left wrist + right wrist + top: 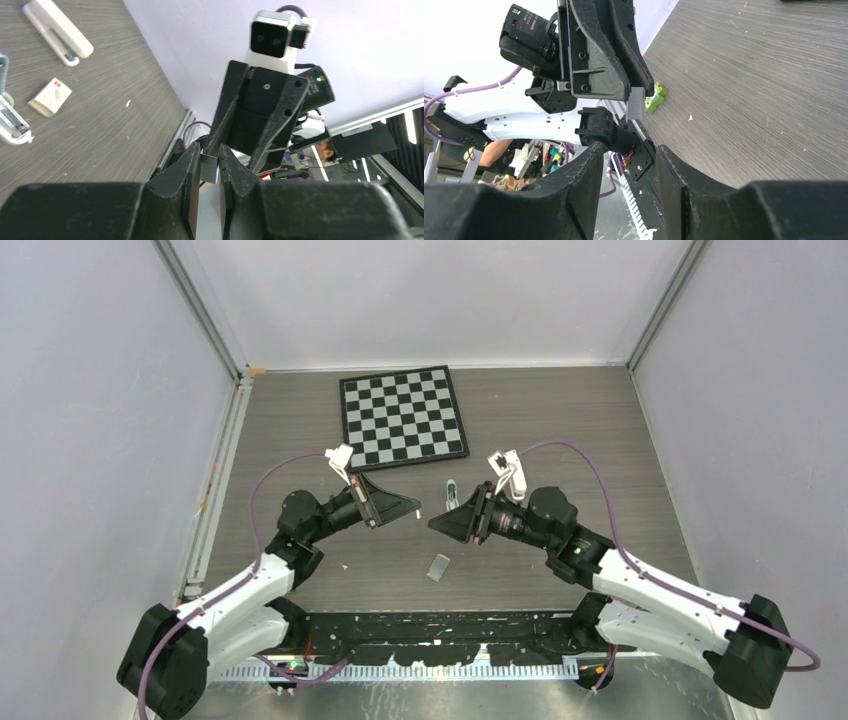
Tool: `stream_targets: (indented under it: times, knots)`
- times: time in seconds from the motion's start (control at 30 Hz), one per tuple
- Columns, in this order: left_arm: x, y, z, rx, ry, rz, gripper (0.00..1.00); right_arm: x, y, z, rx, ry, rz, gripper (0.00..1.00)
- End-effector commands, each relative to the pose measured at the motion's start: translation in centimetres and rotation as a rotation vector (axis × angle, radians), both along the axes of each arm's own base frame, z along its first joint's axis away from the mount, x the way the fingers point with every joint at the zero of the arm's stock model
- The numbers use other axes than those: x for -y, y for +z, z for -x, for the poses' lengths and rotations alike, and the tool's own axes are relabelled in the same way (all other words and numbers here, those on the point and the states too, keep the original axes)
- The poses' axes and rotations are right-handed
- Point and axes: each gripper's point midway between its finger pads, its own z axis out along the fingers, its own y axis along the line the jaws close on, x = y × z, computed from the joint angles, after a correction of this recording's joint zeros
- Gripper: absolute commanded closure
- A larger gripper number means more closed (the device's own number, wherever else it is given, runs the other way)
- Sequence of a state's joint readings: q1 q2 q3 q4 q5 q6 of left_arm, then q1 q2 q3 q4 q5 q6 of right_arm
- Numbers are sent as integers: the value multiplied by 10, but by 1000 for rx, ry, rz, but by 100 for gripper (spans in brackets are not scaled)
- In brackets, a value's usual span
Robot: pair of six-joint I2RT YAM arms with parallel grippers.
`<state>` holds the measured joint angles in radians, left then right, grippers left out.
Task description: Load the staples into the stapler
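The two arms meet nose to nose over the middle of the counter, just below the chessboard in the overhead view. The left hand is pressed together on the staples. They are a small flat silvery piece pinched between its fingertips, held in the air off the counter. It shows near the centre of the right wrist view and low in the centre of the left wrist view.

The right hand faces it close by, fingers spread, with nothing between them and no contact with the staples.

The stapler lies flat on the counter at the very left edge of the left wrist view. It is light blue and white, and stands open, and neither hand touches it. On the left side of that view sits a small white box with a red mark. In the upper left corner is a slim white bar. In the overhead view a small grey rectangle lies on the counter below the two hands, near the centre of the frame.
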<state>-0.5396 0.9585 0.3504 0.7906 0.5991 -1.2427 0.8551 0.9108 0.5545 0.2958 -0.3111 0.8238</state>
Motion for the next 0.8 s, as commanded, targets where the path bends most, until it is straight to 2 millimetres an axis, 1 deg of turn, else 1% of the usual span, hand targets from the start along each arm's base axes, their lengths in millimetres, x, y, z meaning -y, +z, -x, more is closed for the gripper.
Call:
stream_targets:
  times: [0.0, 0.03, 0.1, 0.13, 0.2, 0.3, 0.37, 0.47, 0.6, 0.63, 0.77]
  knots:
    - [-5, -4, -6, 49, 60, -112, 82, 20, 1, -7, 52, -97, 48, 50]
    - [-6, -7, -7, 48, 70, -141, 82, 25, -6, -10, 51, -121, 87, 50]
    - [-10, -13, -9, 47, 94, -202, 82, 37, -21, -23, 37, -212, 183, 50]
    - [-12, -14, -10, 52, 104, -227, 82, 47, -37, -30, 12, -264, 262, 51]
    - [-15, -17, -12, 55, 126, -259, 80, 61, -60, -43, -2, -351, 380, 54]
    - [-20, -23, -16, 42, 156, -313, 80, 63, -83, -50, 5, -349, 490, 57]
    - [-23, -31, -20, 23, 173, -366, 80, 68, -96, -59, -2, -377, 581, 62]
    - [-27, -40, -27, -2, 199, -447, 80, 78, -111, -74, 5, -427, 699, 69]
    - [-30, -60, -30, -48, 202, -558, 81, 83, -132, -94, -21, -460, 756, 74]
    - [-30, -63, -31, -56, 200, -577, 81, 84, -141, -100, -38, -467, 777, 74]
    - [-29, -76, -33, -81, 196, -637, 82, 85, -158, -116, -61, -479, 816, 75]
